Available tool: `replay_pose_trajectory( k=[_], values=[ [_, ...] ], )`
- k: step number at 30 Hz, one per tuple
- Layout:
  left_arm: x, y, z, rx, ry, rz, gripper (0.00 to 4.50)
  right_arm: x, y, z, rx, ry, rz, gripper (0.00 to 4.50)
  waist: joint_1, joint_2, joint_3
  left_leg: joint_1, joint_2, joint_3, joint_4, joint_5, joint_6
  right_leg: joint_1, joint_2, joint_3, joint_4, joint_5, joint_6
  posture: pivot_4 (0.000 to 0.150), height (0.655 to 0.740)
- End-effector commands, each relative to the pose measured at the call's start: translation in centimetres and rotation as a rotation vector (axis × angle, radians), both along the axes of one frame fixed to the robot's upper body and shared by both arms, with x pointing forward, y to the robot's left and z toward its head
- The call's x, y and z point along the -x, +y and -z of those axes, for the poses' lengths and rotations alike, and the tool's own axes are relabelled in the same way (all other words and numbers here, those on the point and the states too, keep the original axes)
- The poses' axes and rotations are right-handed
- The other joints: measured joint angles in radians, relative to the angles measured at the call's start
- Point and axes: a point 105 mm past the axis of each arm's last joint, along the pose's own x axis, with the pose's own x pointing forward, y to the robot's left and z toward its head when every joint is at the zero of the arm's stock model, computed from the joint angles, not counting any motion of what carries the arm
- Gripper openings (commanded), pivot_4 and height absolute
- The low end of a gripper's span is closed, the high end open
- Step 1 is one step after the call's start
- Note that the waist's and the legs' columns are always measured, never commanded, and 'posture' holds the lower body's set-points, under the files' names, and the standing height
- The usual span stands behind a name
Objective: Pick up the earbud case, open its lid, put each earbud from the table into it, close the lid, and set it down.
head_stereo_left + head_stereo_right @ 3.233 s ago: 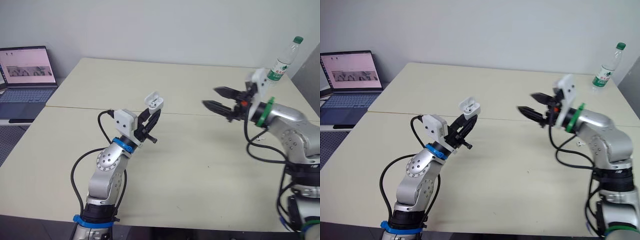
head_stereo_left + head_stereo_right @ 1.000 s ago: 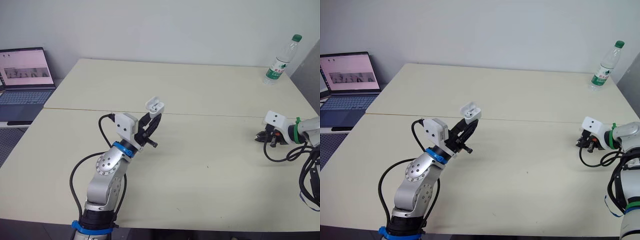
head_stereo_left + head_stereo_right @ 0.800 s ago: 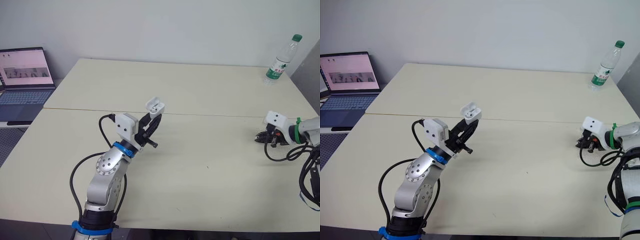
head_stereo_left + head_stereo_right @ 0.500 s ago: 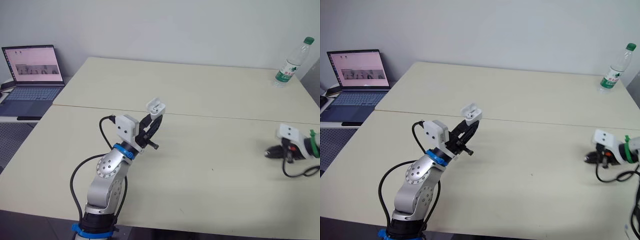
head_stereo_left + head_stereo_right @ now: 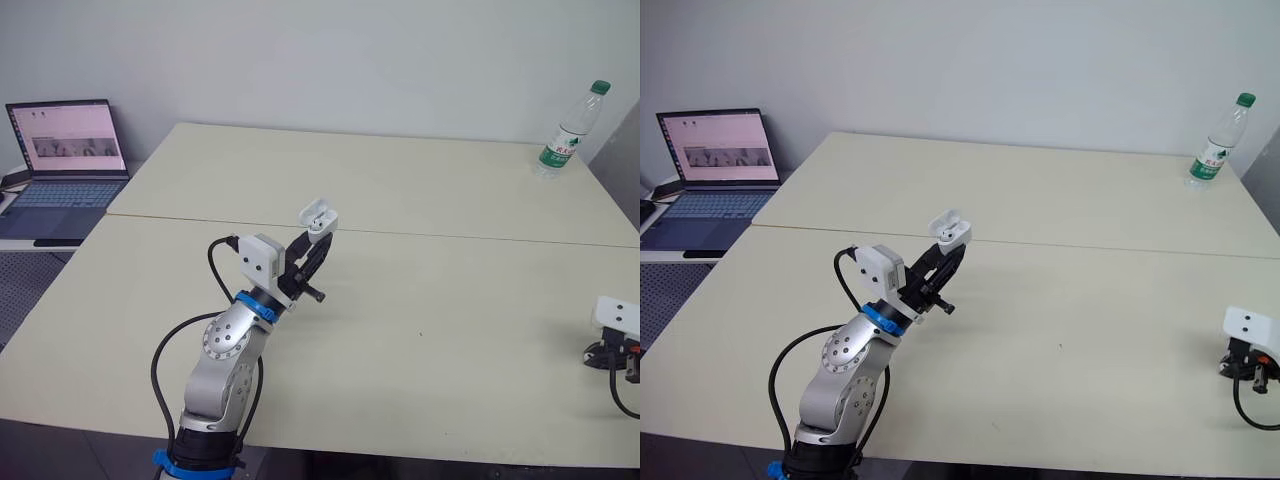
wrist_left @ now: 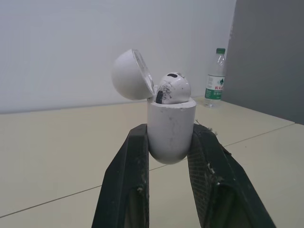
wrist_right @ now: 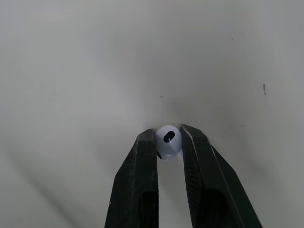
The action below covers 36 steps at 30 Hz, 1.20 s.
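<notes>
My left gripper (image 6: pixel 169 147) is shut on the white earbud case (image 6: pixel 171 126), held upright above the table's middle (image 5: pixel 318 216). The case lid (image 6: pixel 132 75) is swung open and one earbud (image 6: pixel 172 88) sits inside. At the table's right edge my right gripper (image 7: pixel 168 142) is shut on a second white earbud (image 7: pixel 167 141), pinched between its black fingertips just over the tabletop. The right wrist's white camera block (image 5: pixel 618 315) shows low at the right in the head views.
A plastic water bottle (image 5: pixel 563 131) stands at the table's far right corner. An open laptop (image 5: pixel 62 165) sits on a separate surface to the left. A seam (image 5: pixel 450 236) runs across the cream tabletop.
The head camera has shifted, so the whole scene has slid. My right gripper has come down low at the right edge and closed on the earbud. The left arm keeps the case held up.
</notes>
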Motion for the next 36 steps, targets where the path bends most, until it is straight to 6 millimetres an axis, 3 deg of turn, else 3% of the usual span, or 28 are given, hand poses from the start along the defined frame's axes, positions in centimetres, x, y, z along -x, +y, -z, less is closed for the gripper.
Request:
replay_pose_trajectory(
  k=[1,5,22,36],
  values=[
    [0.3,0.1,-1.0,0.01,-0.045,-0.006,0.74,0.0,-0.5,0.5,0.013,-0.008,0.025,0.69,-0.001,-0.001,0.0,0.0,0.0,0.0,0.0,0.0,0.0,0.0,0.0,0.0,0.0,0.001,-0.001,0.15,0.74],
    [0.4,0.4,-0.9,0.005,-0.043,-0.014,0.74,-0.1,-0.5,0.7,0.006,-0.001,0.022,2.0,-0.001,-0.002,0.0,0.0,0.0,0.0,0.0,0.0,0.0,0.0,0.0,0.0,0.0,0.001,-0.001,0.15,0.74],
    [0.4,0.7,-0.6,0.0,-0.035,-0.019,0.74,1.4,-2.0,0.9,0.06,0.08,-0.009,2.0,0.004,-0.002,0.0,0.0,0.0,-0.001,0.0,0.0,0.0,0.0,-0.001,0.0,0.0,0.001,-0.001,0.15,0.74],
    [0.4,0.7,-0.7,0.0,-0.036,-0.018,0.74,0.5,-1.0,1.2,-0.005,0.056,0.016,2.0,0.004,-0.002,0.0,0.0,0.0,-0.001,0.0,0.0,0.0,0.0,-0.004,0.0,0.0,0.001,-0.001,0.15,0.74]
  ],
)
